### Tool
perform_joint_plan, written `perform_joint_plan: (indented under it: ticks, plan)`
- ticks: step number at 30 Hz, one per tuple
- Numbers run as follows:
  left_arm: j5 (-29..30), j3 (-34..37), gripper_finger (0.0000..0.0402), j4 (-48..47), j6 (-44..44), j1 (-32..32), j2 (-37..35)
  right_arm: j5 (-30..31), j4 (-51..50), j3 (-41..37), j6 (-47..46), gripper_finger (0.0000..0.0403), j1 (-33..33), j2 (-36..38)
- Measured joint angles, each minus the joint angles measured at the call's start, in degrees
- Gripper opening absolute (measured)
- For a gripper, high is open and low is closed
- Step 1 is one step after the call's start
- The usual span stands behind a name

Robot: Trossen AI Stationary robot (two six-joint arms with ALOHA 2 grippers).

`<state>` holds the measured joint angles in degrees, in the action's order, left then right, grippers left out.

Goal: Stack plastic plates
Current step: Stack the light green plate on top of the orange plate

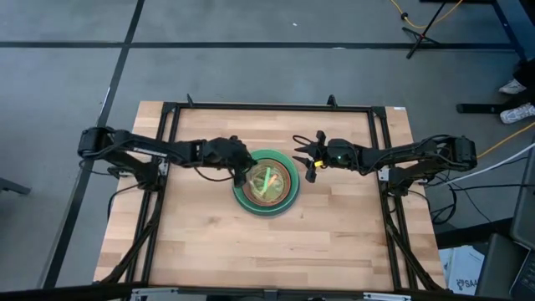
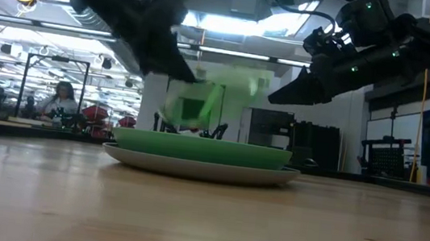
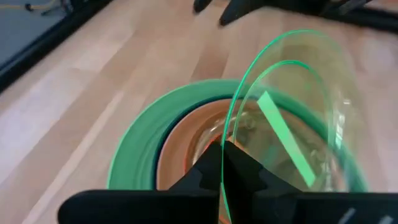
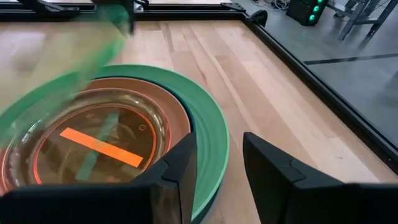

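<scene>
Left arm stretched in from the table's left edge, elbow low, forearm running toward the centre, its left gripper [image 1: 241, 170] poised over the left rim of the plate stack [image 1: 266, 182]. Fingers [image 3: 214, 168] clenched on the rim of a translucent yellow-green plate [image 3: 292, 93], held steeply tilted, almost on edge, its lower part just above the stack and its upper rim raised clear above; blurred in the low view [image 2: 214, 96]. Stack sitting mid-table on the wooden table [image 1: 334, 234]: a pale grey plate [image 2: 201, 168] at the very bottom, touching the wood, a light green plate [image 4: 208, 124] on it, a dark teal rim [image 3: 163, 137] just inside that, a terracotta plate [image 4: 177, 102] nested within, and clear small plates in the middle, an orange label strip [image 4: 99, 147] showing through them; how many small plates lie there, impossible to tell. Right arm reaching in from the table's right edge, forearm nearly level, wrist lifted, right gripper [image 1: 306, 155] hanging just off the stack's right rim, above the table and apart from the plates. Fingers [image 4: 267, 165] parted, grasping nothing. Beyond the table, far back in the room, a person [image 2: 61, 101] seated at a bench.
</scene>
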<state>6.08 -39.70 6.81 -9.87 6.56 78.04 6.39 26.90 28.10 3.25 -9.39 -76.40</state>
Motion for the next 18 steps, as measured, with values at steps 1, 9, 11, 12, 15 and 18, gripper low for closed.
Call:
perform_joint_plan:
  ticks: [1, 9, 11, 12, 15, 18]
  plan:
    - [0.04, 0.00, 0.0004, 0.31, 0.02, 0.49, 1.09, 0.00, -0.13, 0.00, -0.05, 0.0121, 0.00, 0.00]
    - [-1.13, 0.00, 0.0011, 3.51, 0.00, 2.48, 7.96, 0.00, -1.44, 0.00, -0.26, 0.0121, 0.00, 0.00]
    - [-1.02, 0.00, 0.0012, 3.50, 0.00, 2.48, 9.14, 0.01, -1.41, 0.01, -0.28, 0.0121, 0.00, 0.00]
    - [-0.92, 0.00, 0.0012, 3.42, 0.00, 2.54, 9.60, 0.00, -1.39, 0.00, -0.28, 0.0121, 0.00, 0.00]
    - [-1.10, 0.04, 0.0024, 2.80, 0.00, 2.61, 9.89, 0.07, -1.34, 0.02, -0.38, 0.0121, 0.00, 0.00]
    - [-2.31, 0.04, 0.0050, 1.77, 0.00, 2.59, 9.53, 0.70, -1.39, 0.02, -0.42, 0.0121, 0.00, 0.00]
